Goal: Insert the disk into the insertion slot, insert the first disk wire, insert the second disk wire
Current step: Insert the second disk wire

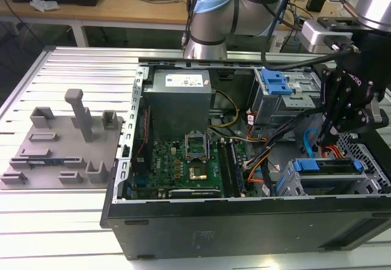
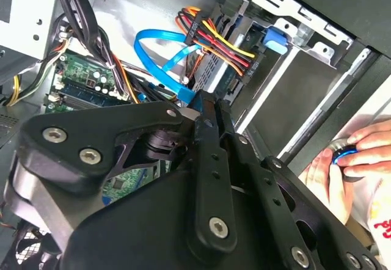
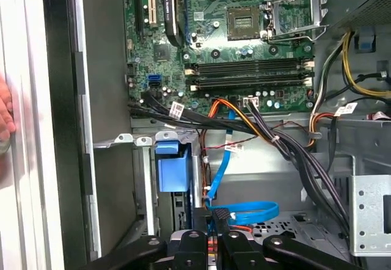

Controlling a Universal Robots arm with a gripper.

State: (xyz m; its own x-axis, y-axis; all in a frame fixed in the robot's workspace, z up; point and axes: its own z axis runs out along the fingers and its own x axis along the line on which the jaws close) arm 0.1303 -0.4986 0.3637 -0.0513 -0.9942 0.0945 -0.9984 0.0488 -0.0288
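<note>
The gripper [image 1: 337, 137] hangs inside the open computer case [image 1: 244, 221], low over the drive bays at the exterior view's right. In the first wrist view its two black fingers [image 3: 233, 244] stand close together, pinched on the light-blue plug of the second disk wire [image 3: 247, 211], with almost no gap between them. From the fingertips the light-blue cable loops outward and climbs toward the motherboard [image 3: 244, 38]; in the second wrist view the same cable [image 2: 160, 56] curls just ahead of the fingers.

The disk [image 1: 327, 166], in its blue carrier, sits seated in the insertion slot [image 1: 360, 181], directly below the fingers. The first disk wire [image 2: 214, 41], an orange, red and black bundle, runs just beyond the fingertips to the back of the drive; whether its plug is seated I cannot tell.

A person's hand [image 2: 342, 160] rests outside the case, well apart from the fingers, around a small blue object.
</note>
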